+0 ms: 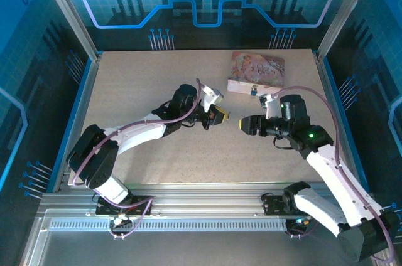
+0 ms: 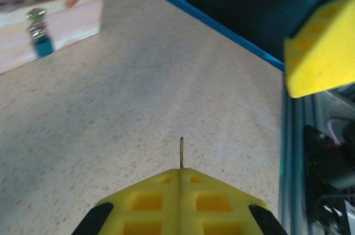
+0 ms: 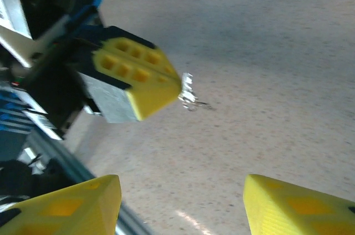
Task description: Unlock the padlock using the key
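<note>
Closest to us, in the left wrist view, the yellow fingers of the left gripper [image 2: 181, 171] are pressed flat together on the thin silvery metal key [image 2: 181, 153], whose blade sticks straight out past the tips. We judge this grip is chosen so that the blade is left free for the right gripper to take. The small blue-bodied padlock with a metal shackle [image 2: 40, 38] stands well apart from the key, against the near side of the pink illustrated box [image 2: 61, 21]. The box lies near the far edge of the speckled beige table [image 1: 157, 78], right of centre. Whether the shackle passes through a hasp we cannot tell.

The right gripper [image 3: 180, 190] faces the left one near the middle of the table, its yellow fingers spread wide with nothing between them. To us it looks placed to take or steady the key rather than the lock.

The right wrist view gives us the key's toothed profile side-on, which the left wrist view flattens into a thin line. The top view sets both grippers tip to tip, near but apart, with the padlock beyond them toward the far edge.
</note>
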Controlling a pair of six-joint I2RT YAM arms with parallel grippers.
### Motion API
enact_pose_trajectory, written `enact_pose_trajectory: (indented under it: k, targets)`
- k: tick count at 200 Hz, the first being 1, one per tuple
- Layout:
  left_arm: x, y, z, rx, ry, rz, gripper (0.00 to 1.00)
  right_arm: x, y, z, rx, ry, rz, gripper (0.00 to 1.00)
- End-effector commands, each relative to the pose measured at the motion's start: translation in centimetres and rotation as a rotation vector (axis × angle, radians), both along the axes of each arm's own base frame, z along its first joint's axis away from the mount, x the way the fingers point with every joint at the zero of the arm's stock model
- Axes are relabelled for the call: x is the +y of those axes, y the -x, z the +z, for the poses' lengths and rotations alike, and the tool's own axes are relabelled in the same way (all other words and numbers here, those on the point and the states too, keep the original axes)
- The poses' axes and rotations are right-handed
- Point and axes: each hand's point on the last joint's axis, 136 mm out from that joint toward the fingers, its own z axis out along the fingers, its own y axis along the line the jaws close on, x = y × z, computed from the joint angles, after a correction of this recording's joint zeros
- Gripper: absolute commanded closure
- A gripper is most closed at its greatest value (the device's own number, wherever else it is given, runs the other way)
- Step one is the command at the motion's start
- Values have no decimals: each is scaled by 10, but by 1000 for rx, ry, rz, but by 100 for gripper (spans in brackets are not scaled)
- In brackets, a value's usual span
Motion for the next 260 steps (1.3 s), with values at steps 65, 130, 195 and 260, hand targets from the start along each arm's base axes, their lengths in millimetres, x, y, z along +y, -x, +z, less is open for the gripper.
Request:
enact_pose_trajectory:
  k: [65, 130, 195, 260]
  targets:
    - [-16, 53, 31, -80, 80, -407, 100, 23, 5, 40, -111, -131, 181, 60]
    - [-12, 63, 50, 27, 129, -458, 100, 20, -1, 35, -162, -110, 178, 60]
    - [0, 48, 52, 89, 182, -384, 100, 30, 3, 37, -172, -148, 236, 54]
    - [8, 55, 61, 66, 178, -393, 100, 33, 8, 33, -171, -152, 286, 49]
